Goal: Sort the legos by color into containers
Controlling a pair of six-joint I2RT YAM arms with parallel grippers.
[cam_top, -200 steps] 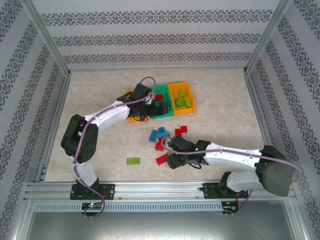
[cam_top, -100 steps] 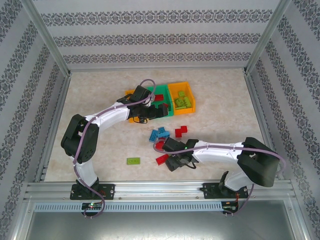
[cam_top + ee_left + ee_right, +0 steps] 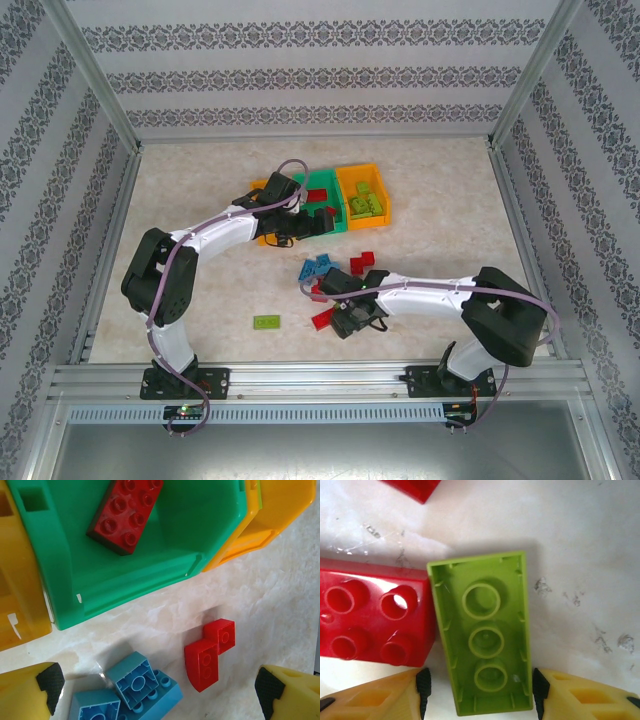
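On the overhead camera, 1 lime brick (image 3: pixel 266 322) lies alone on the worktop (image 3: pixel 200 180), well apart from the loose pile, at about 8 o'clock from it. My left claw (image 3: pixel 292 208) hangs above the near edge of the 3 joined bins. Its wrist camera shows both pads (image 3: pixel 50 685) wide apart with nothing between them. In that view the left orange bin (image 3: pixel 22 605) sits at 9 o'clock. The green bin (image 3: pixel 65 590) sits at 12 o'clock with 1 red brick (image 3: pixel 126 515) lying flat inside it, and the right orange bin (image 3: pixel 280 510) is at 2 o'clock. On the worktop near the green bin are some blue bricks (image 3: pixel 145 685) at 6 o'clock. Next to them, 2 red bricks (image 3: pixel 207 655) touch each other in an L shape.

Further right, my right claw (image 3: pixel 345 305) is low over the pile. Its wrist camera shows the jaws apart, straddling an upside-down lime brick (image 3: pixel 485 630). The right pad is just beside the brick, and the left pad stands off from it. A red block (image 3: pixel 370 625), studs up, touches this lime brick at its 9 o'clock side.
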